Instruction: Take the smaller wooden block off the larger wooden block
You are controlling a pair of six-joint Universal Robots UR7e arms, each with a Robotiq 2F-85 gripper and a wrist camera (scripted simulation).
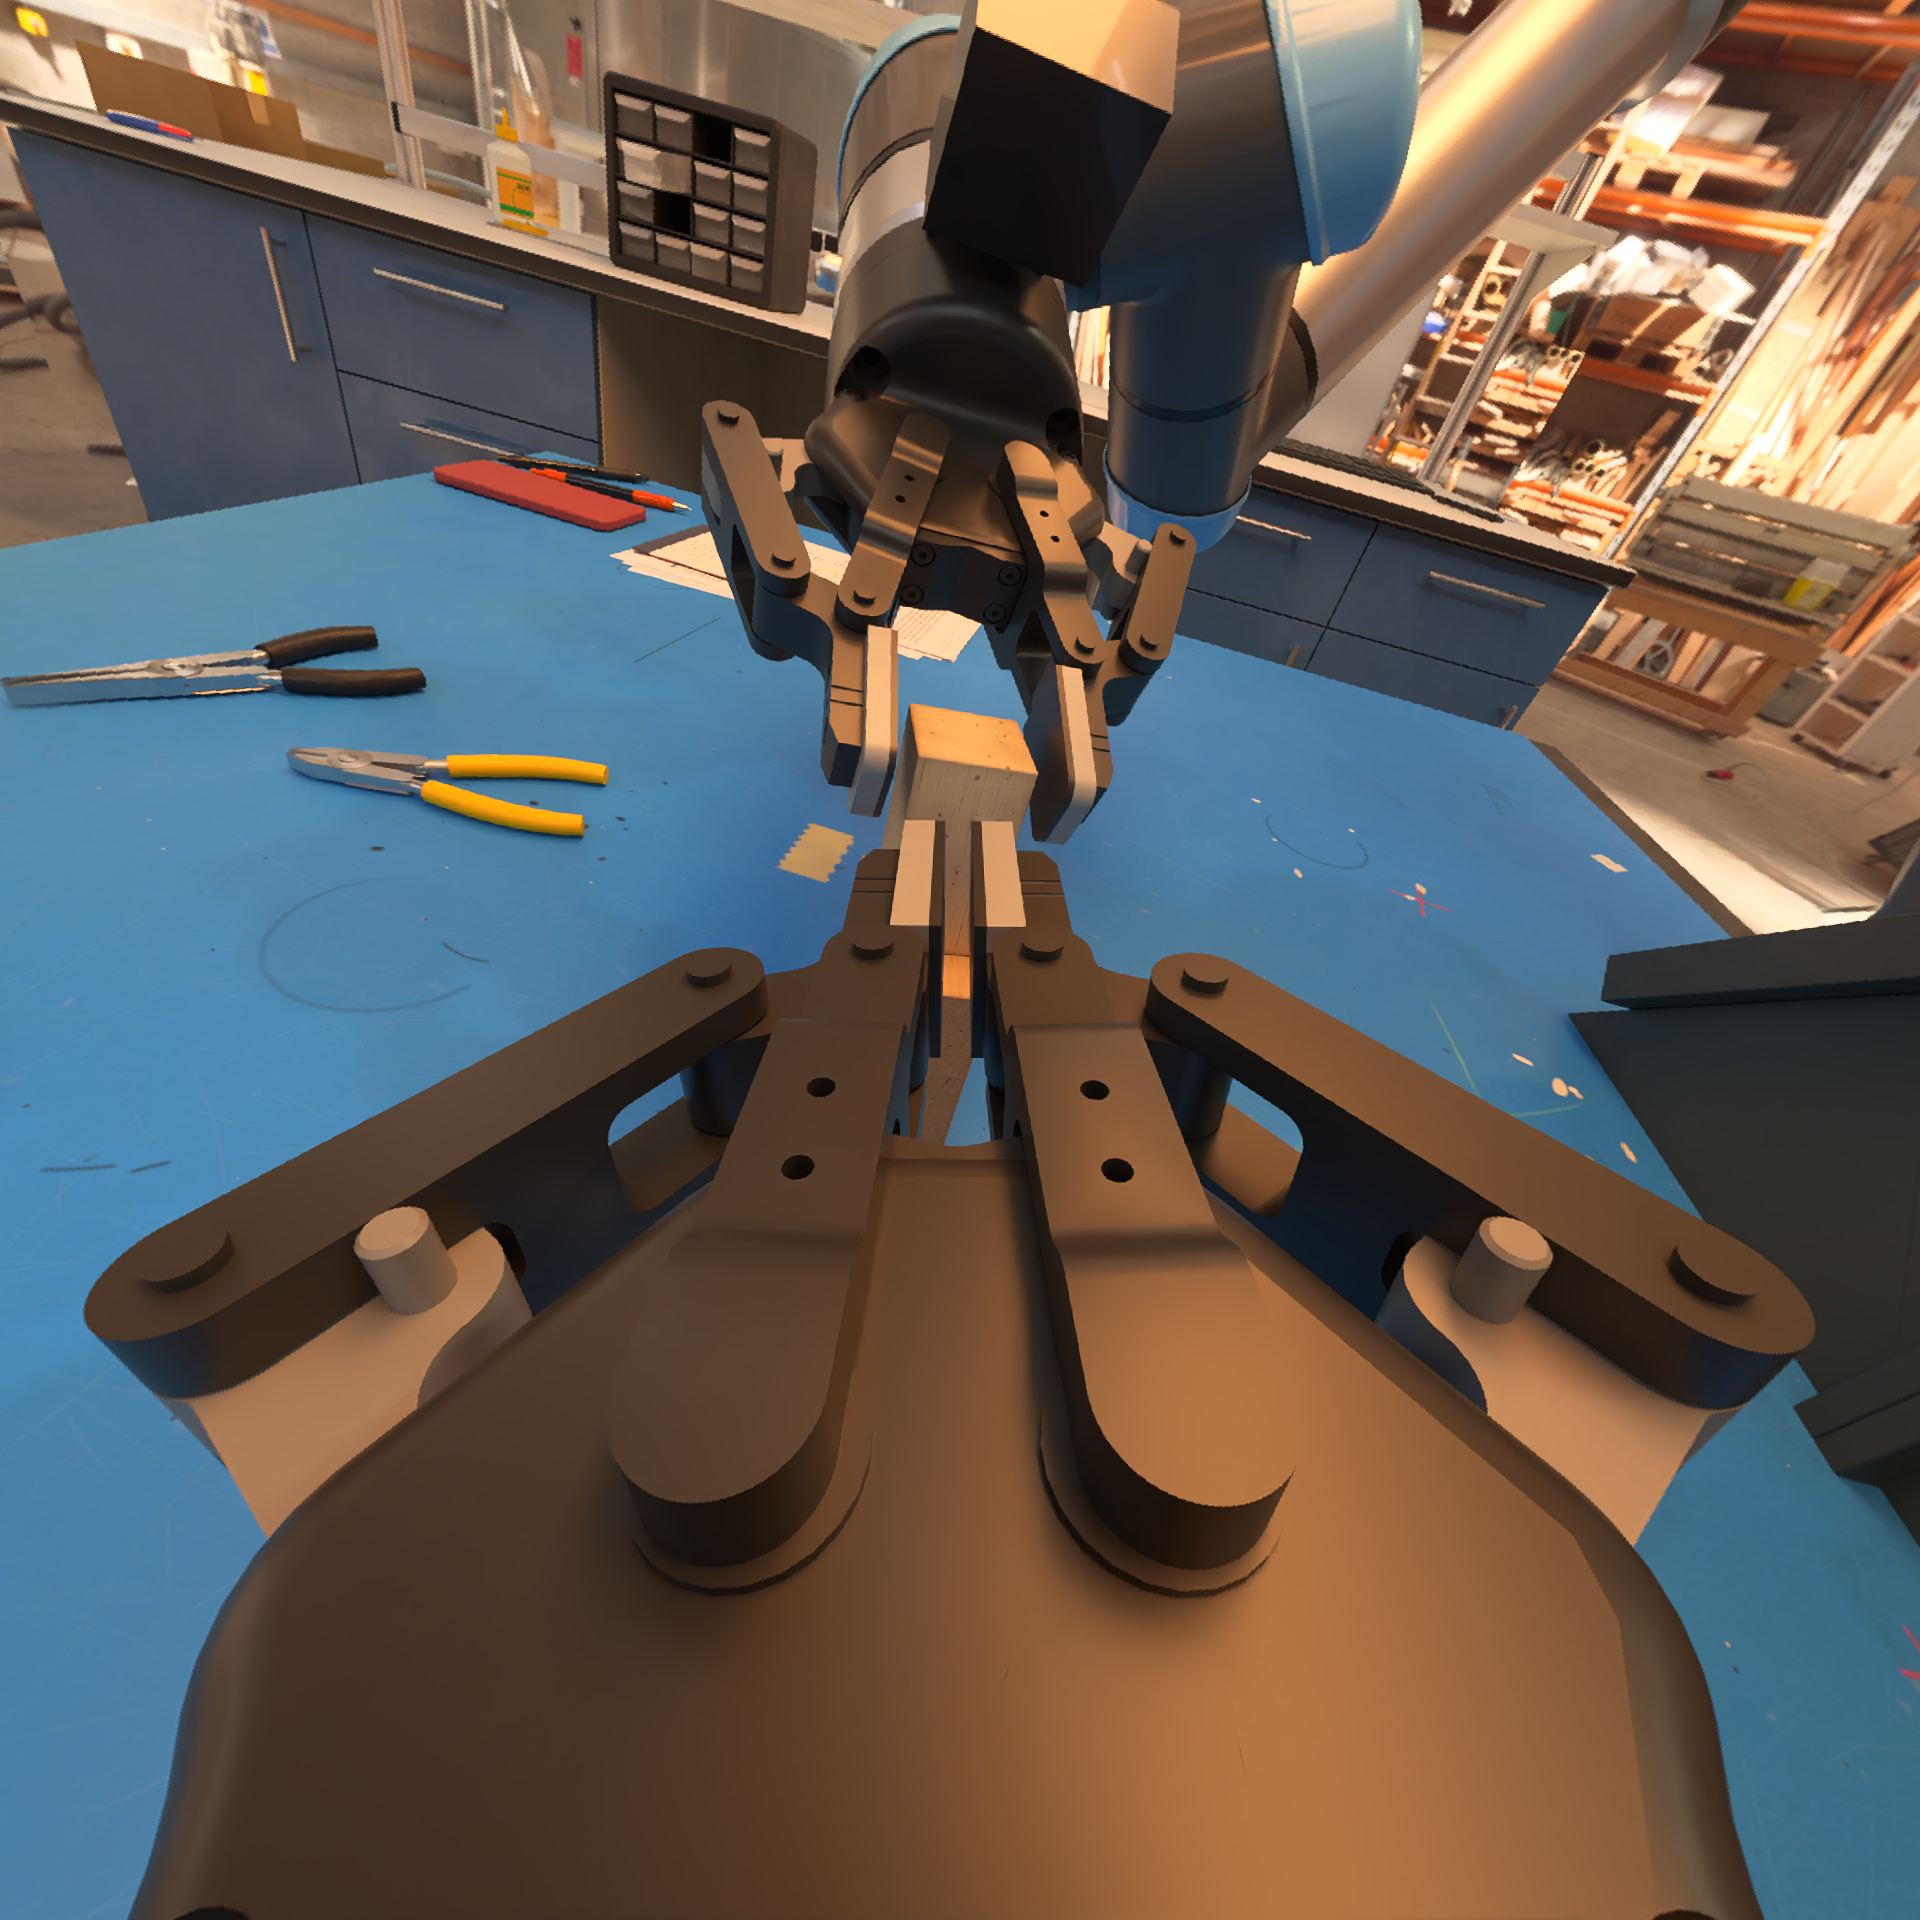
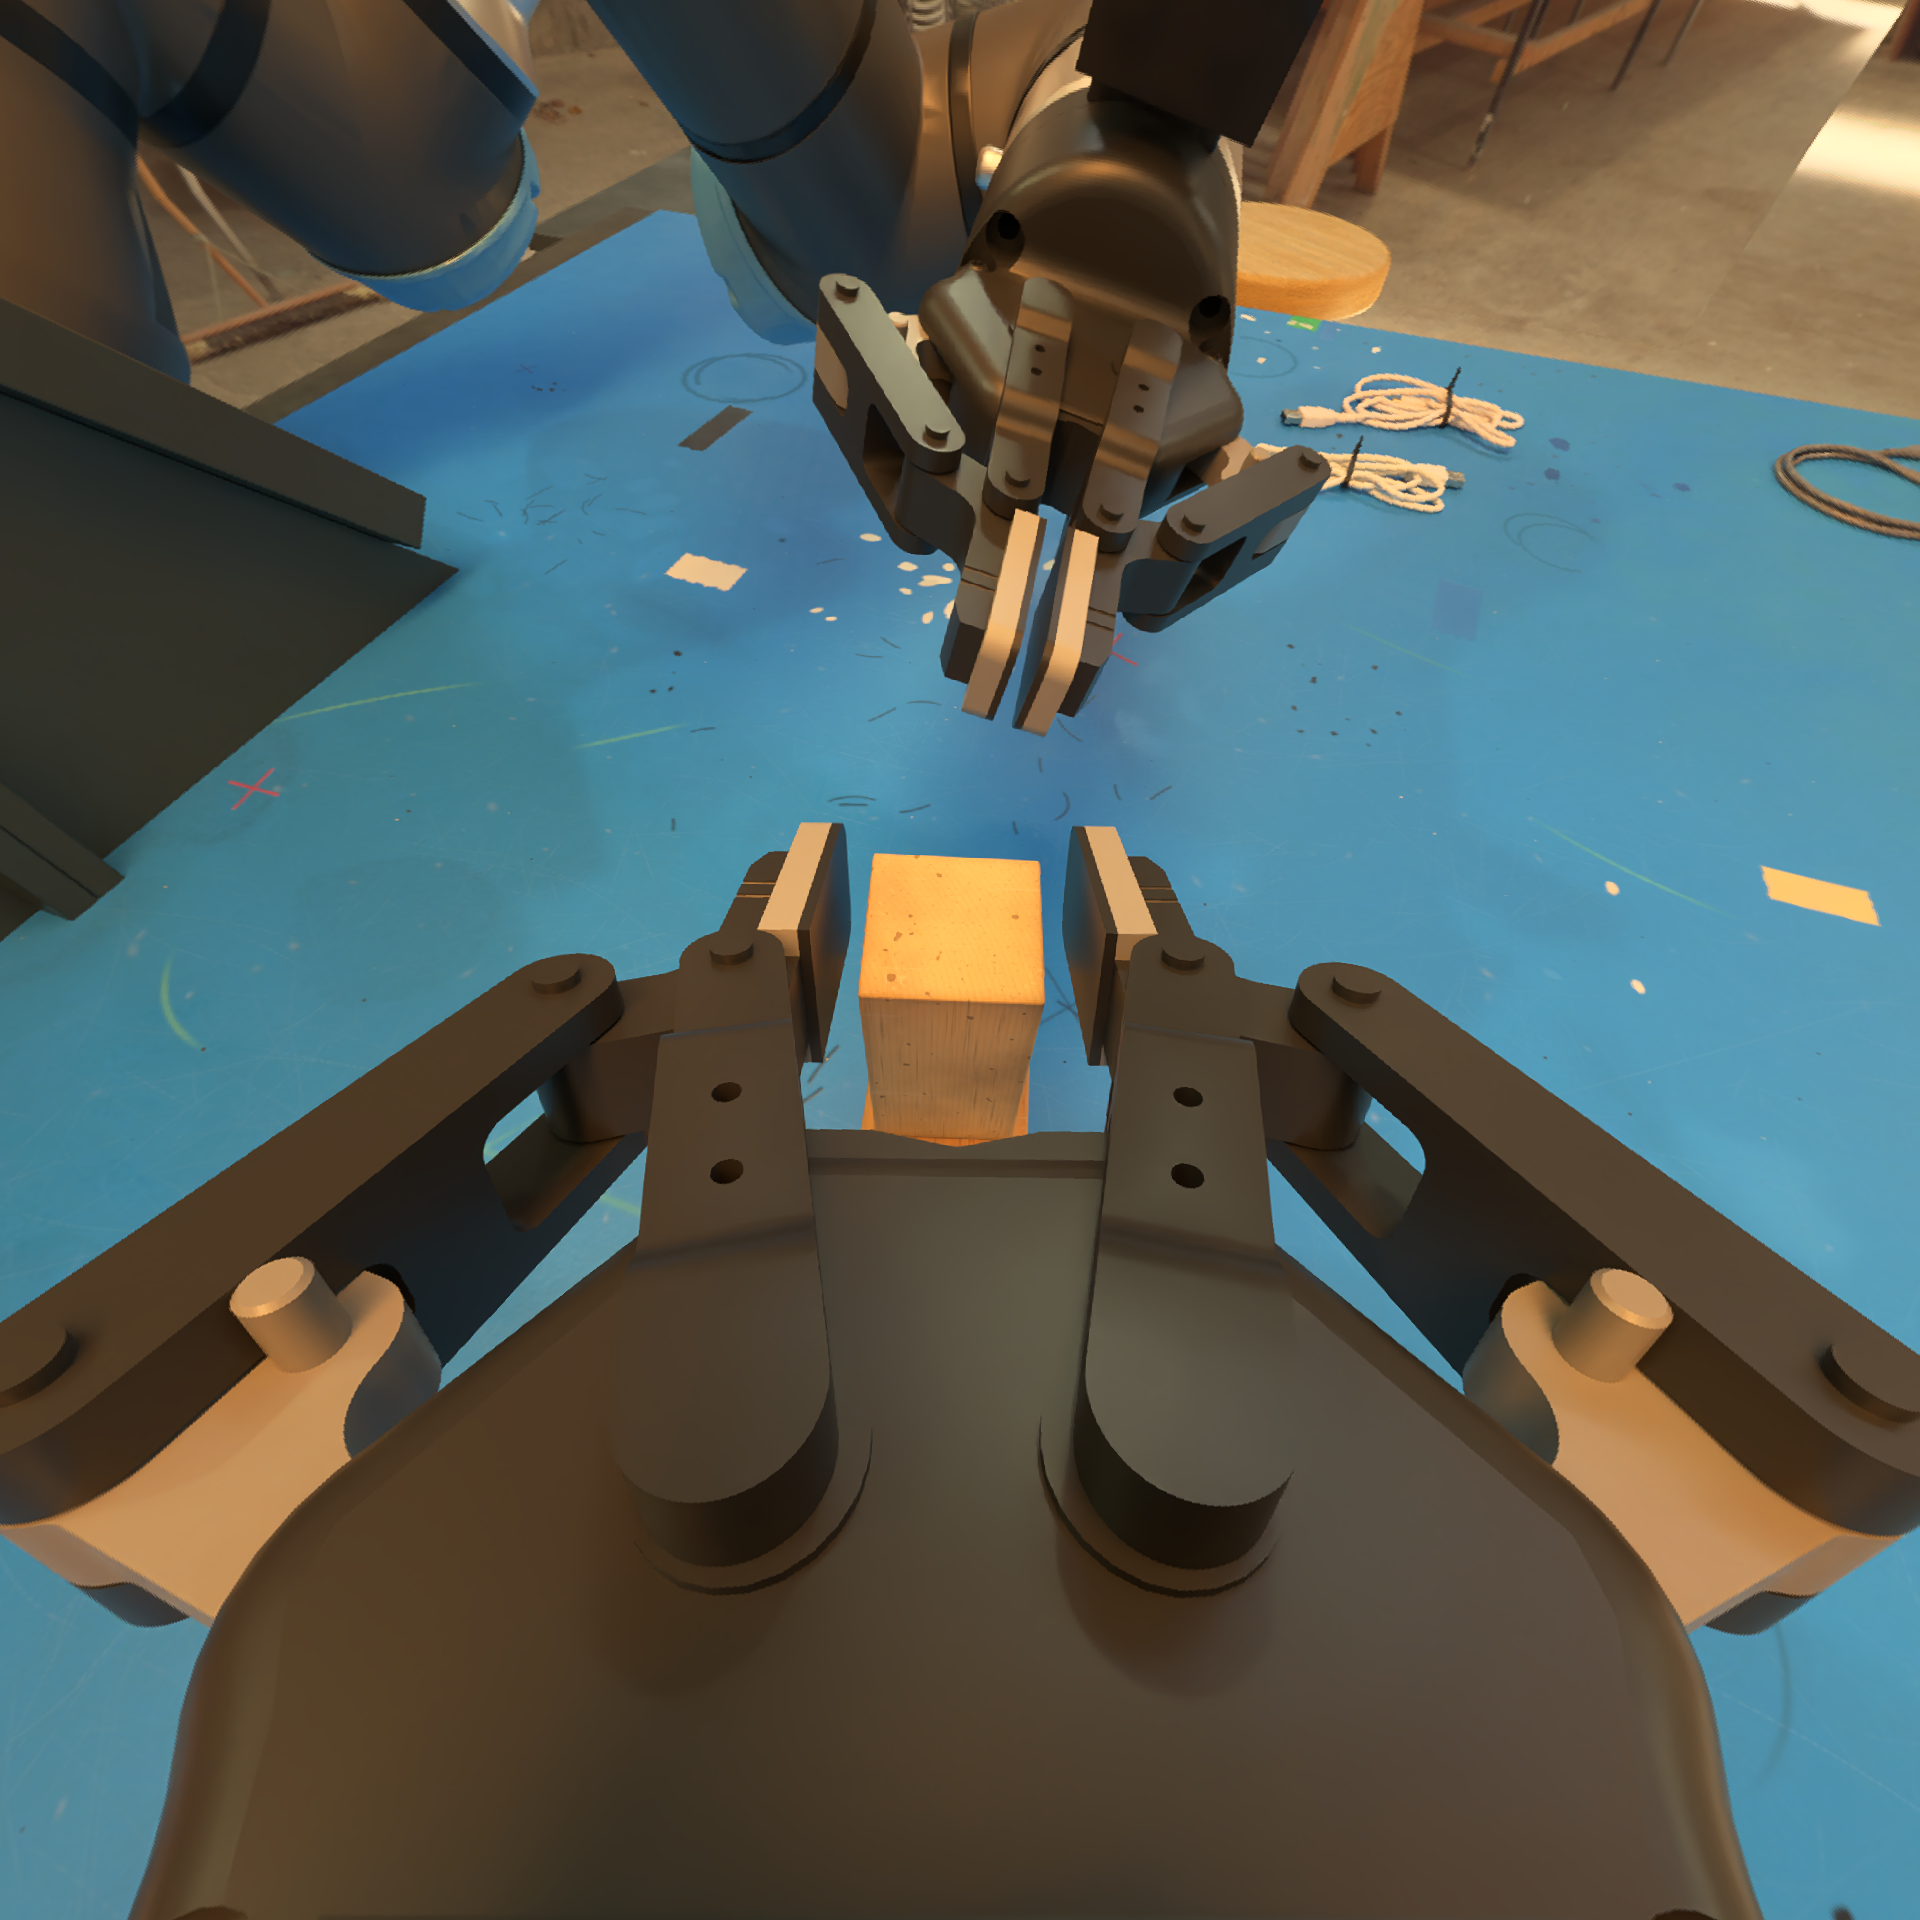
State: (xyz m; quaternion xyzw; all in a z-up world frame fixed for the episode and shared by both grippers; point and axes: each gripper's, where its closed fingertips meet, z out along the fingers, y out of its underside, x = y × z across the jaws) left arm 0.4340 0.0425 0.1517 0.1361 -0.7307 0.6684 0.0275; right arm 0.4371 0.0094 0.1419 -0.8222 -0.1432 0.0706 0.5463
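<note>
The smaller wooden block [image 2: 951,956] stands upright on the larger wooden block [image 2: 1016,1127], of which only a thin edge shows beneath it. My right gripper [image 2: 956,836] is open, with one finger on each side of the smaller block and a gap on both sides. In the left wrist view the same block [image 1: 966,774] sits between the right gripper's [image 1: 966,810] fingers. My left gripper [image 1: 956,831] is shut to a narrow slit and empty. It hovers over the table [image 2: 1455,727] just in front of the blocks and also shows in the right wrist view [image 2: 1008,717].
Black-handled pliers [image 1: 208,665], yellow-handled pliers [image 1: 447,790] and a red case [image 1: 540,494] lie on the blue table. A dark box [image 2: 156,623] stands at the table's side. White cords [image 2: 1423,410] and a dark cable [image 2: 1860,488] lie behind the left gripper.
</note>
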